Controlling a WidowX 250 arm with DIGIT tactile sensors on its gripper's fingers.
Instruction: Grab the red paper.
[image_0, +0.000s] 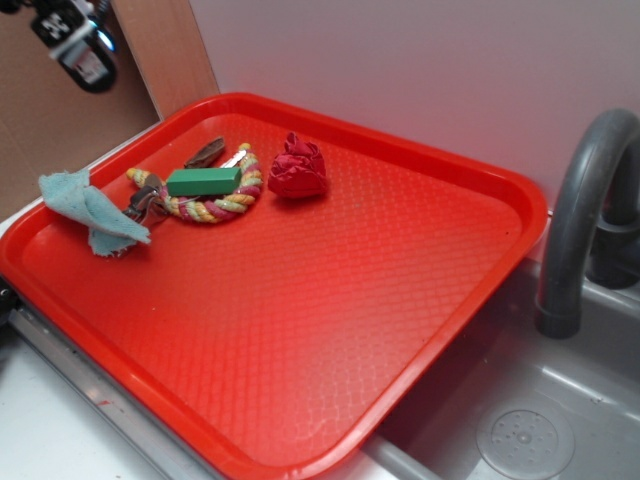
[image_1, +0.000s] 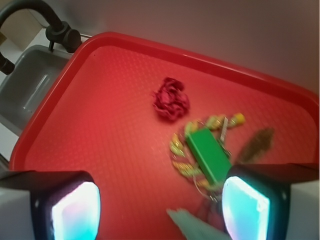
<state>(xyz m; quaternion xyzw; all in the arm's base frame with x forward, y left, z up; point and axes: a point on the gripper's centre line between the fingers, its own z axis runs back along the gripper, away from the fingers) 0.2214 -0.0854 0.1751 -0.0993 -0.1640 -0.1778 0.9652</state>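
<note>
The red paper is a dark red crumpled wad lying on the bright red tray toward its far side, just right of a coiled rope. My gripper hangs high above the tray's far left corner, well away from the wad. In the wrist view the gripper is open, its two pale fingers spread wide with nothing held between them. The wad lies ahead of the fingers, untouched.
A green block rests on a multicoloured rope ring. A pale blue cloth scrap and a brown object lie at the tray's left. A grey faucet and sink are at the right.
</note>
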